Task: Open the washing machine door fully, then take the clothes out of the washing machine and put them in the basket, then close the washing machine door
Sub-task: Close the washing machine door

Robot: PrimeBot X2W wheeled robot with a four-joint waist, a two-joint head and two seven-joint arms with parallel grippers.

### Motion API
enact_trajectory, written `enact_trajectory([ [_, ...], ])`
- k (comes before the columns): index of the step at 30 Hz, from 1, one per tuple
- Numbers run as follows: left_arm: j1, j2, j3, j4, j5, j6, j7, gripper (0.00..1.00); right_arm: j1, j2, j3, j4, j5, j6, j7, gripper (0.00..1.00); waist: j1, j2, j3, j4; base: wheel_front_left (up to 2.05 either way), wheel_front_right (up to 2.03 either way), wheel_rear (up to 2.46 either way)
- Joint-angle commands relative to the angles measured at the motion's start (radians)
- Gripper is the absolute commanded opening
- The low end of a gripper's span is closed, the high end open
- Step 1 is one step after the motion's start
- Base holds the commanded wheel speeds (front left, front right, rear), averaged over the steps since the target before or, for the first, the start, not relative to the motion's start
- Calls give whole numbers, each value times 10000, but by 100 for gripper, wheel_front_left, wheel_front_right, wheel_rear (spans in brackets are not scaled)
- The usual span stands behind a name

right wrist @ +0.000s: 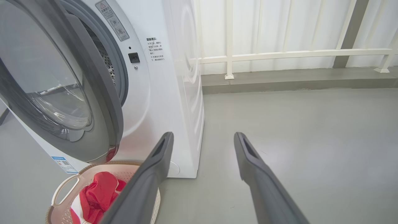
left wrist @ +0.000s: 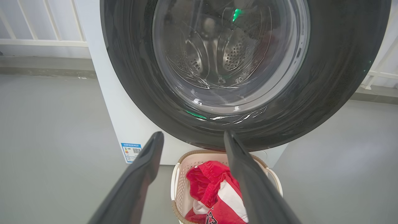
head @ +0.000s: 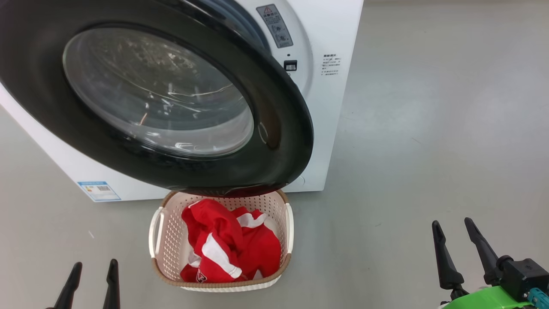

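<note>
The washing machine [head: 330,128] was seen standing on a grey floor [head: 429,128], with the washing machine door [head: 279,128] swung partly out from the white front, hinged at the left and with its free edge at the right. A gap was shown between that free edge and the cabinet, in which part of the grey gasket [right wrist: 119,71] and a strip of the perforated drum [right wrist: 108,63] could be made out. A warning label [head: 274,25] and a small dark latch socket [head: 290,65] were visible on the front panel to the right of the opening, and a blue label sticker [head: 99,191] was fixed low on the left. The basket [head: 223,284] was placed on the floor just in front of the machine, its far rim overhung by the lower edge of the door. The clothes [head: 231,244] were heaped inside the basket, red with white panels. The left gripper [head: 95,262] was held low at the near left, its 2 fingers spread wide and nothing held between them. The right gripper [head: 451,221] was held at the near right, well apart from the basket, its fingers likewise spread wide around nothing. A white railing [right wrist: 279,56] was seen beyond the machine.
</note>
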Motion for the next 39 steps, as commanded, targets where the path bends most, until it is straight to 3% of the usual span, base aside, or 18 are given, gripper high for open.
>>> enact_trajectory([
  [1,-216,73,318,-286,79,-56,-122,100,-230,-141,233,-278,-69,62,-65,100,0,-1,2,35,0,0,0],
  [2,-226,64,284,-292,85,-56,-122,100,-249,-141,271,-283,-64,62,-65,100,0,-1,5,62,0,0,0],
  [4,-261,43,201,-313,98,-56,-122,100,-307,-141,390,-316,-15,62,-65,40,0,-1,20,141,0,0,0],
  [5,-288,33,153,-323,111,-56,-122,100,-346,-141,463,-343,1,62,-65,0,0,-1,38,193,0,0,0],
  [24,-815,-373,-519,-563,150,-56,-122,100,-2590,-141,2398,33,398,62,-65,0,0,-1,567,1637,0,0,0],
  [39,-1407,-585,-989,-648,144,-56,-122,100,-4517,-141,2786,1202,345,62,-65,0,0,-1,1306,2491,0,0,0],
])
